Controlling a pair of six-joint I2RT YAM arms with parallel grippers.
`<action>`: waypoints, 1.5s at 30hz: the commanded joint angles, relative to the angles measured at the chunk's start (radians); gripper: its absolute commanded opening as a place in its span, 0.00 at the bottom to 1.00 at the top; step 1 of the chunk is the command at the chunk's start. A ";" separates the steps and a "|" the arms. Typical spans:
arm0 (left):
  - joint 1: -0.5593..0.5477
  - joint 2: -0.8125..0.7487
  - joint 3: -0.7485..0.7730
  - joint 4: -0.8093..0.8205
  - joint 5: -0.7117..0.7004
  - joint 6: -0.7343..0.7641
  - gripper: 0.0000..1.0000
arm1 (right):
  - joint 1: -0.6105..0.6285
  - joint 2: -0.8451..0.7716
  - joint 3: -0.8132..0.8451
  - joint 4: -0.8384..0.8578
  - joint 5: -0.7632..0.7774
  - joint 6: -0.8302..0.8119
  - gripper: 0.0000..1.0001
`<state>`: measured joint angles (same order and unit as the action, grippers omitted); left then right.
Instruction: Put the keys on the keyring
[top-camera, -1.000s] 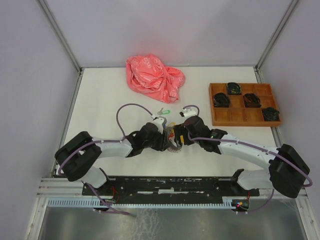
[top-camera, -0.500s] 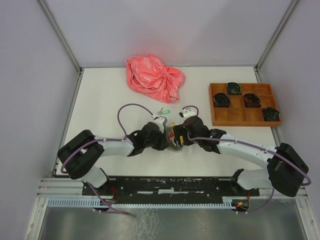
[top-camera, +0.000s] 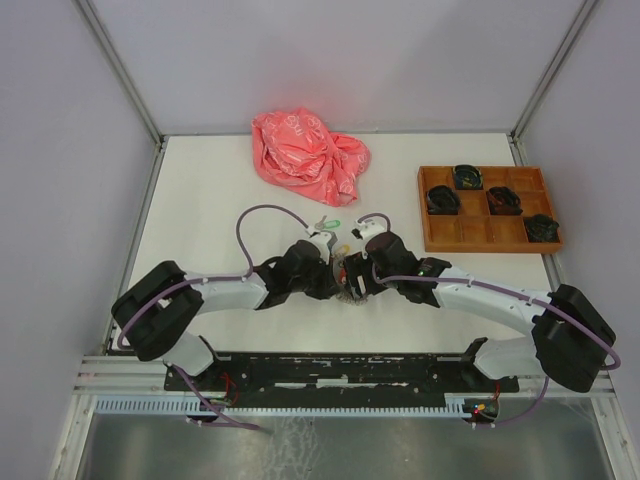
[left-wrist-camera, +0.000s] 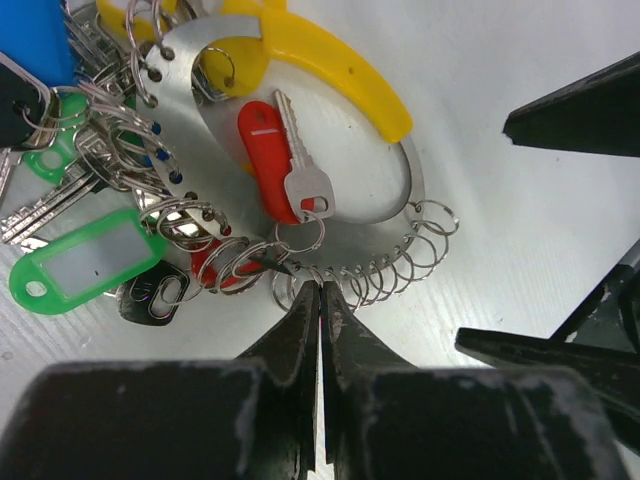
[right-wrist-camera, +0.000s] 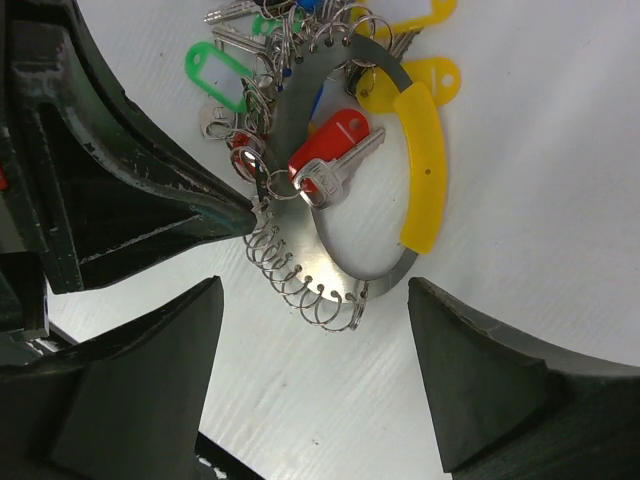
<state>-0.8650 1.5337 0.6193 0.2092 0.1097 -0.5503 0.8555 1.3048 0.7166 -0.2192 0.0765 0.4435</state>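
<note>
The keyring (left-wrist-camera: 190, 120) is a silver crescent plate with a yellow grip (right-wrist-camera: 422, 170) and a row of small wire rings (left-wrist-camera: 395, 265). It lies flat on the white table. A silver key with a red tag (left-wrist-camera: 262, 155) hangs from one small ring inside the crescent. A green tag (left-wrist-camera: 80, 265) lies at the edge of the bunched keys; how it is attached is hidden. My left gripper (left-wrist-camera: 320, 288) is shut, its tips pinching a small ring on the plate's rim. My right gripper (right-wrist-camera: 315, 375) stands open just short of the crescent's lower end.
Bunched keys with blue, yellow and green tags (right-wrist-camera: 300, 30) crowd the far end of the plate. A crumpled pink bag (top-camera: 308, 155) lies at the back. A wooden compartment tray (top-camera: 465, 232) with dark items stands at the right.
My left gripper has closed from open to shut at the keyring's rim. The right arm has shifted slightly; the right jaws stay wide.
</note>
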 joint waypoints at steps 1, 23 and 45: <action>0.019 -0.055 0.054 -0.023 0.044 -0.056 0.03 | 0.001 -0.024 0.015 0.074 -0.037 -0.038 0.83; 0.167 -0.087 0.044 -0.033 0.212 -0.182 0.03 | -0.001 -0.082 -0.128 0.338 -0.116 -0.090 0.72; 0.166 -0.276 -0.314 0.825 0.246 0.413 0.03 | -0.012 -0.263 0.034 0.093 -0.148 -0.364 0.79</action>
<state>-0.7021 1.2572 0.3508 0.7292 0.3180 -0.3065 0.8528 1.0950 0.6613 -0.0593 -0.0685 0.1822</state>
